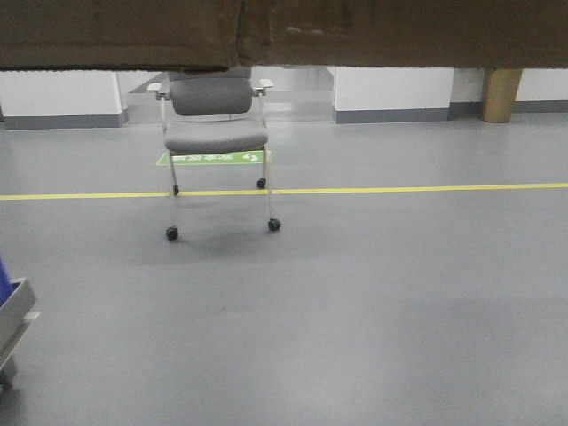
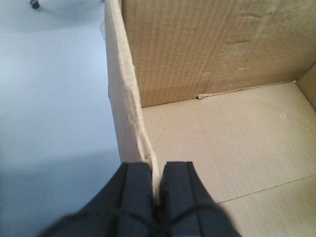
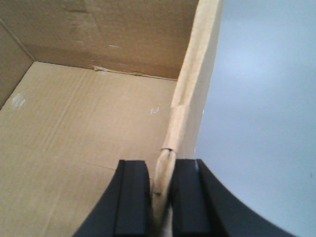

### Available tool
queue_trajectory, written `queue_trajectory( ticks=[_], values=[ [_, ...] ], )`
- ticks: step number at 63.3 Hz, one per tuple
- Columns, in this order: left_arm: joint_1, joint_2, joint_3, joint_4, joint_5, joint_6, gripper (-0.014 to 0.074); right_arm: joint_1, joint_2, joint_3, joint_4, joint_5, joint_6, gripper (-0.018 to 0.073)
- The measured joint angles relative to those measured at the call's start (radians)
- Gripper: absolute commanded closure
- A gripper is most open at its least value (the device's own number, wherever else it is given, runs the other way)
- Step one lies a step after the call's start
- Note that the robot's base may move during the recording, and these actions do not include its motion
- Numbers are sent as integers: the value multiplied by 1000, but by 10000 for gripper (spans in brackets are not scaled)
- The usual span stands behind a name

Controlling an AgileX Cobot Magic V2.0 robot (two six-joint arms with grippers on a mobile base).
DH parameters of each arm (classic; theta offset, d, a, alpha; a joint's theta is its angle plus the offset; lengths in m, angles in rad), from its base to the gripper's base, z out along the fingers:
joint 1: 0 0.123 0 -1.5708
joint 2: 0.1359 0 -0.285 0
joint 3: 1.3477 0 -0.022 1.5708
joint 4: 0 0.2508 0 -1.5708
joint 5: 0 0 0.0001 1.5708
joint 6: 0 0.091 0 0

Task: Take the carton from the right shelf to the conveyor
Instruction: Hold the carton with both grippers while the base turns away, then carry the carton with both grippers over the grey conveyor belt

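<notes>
The carton (image 1: 284, 31) is a large open brown cardboard box held up in the air; its underside fills the top of the front view. My left gripper (image 2: 156, 170) is shut on the carton's left wall (image 2: 123, 98), one finger inside and one outside. My right gripper (image 3: 162, 170) is shut on the carton's right wall (image 3: 195, 89) the same way. Both wrist views look down into the empty carton floor (image 2: 232, 143), also seen in the right wrist view (image 3: 84, 128). Grey floor shows beyond each wall. The right shelf and the conveyor are out of view.
A grey wheeled chair (image 1: 217, 133) stands ahead on the grey floor, across a yellow floor line (image 1: 399, 188). A grey-and-blue object's corner (image 1: 13, 311) shows at the left edge. A white wall (image 1: 390, 89) and a tan pillar (image 1: 501, 93) are at the back.
</notes>
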Motion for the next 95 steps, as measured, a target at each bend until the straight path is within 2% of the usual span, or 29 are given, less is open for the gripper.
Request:
queue_trajectory(
  ticks=[42,95],
  values=[
    [0,0,0,20,-8,0,615,0,0,1,0,-140,0,627],
    [0,0,0,30,-8,0,615,0,0,2,0,-160,0,627]
  ],
)
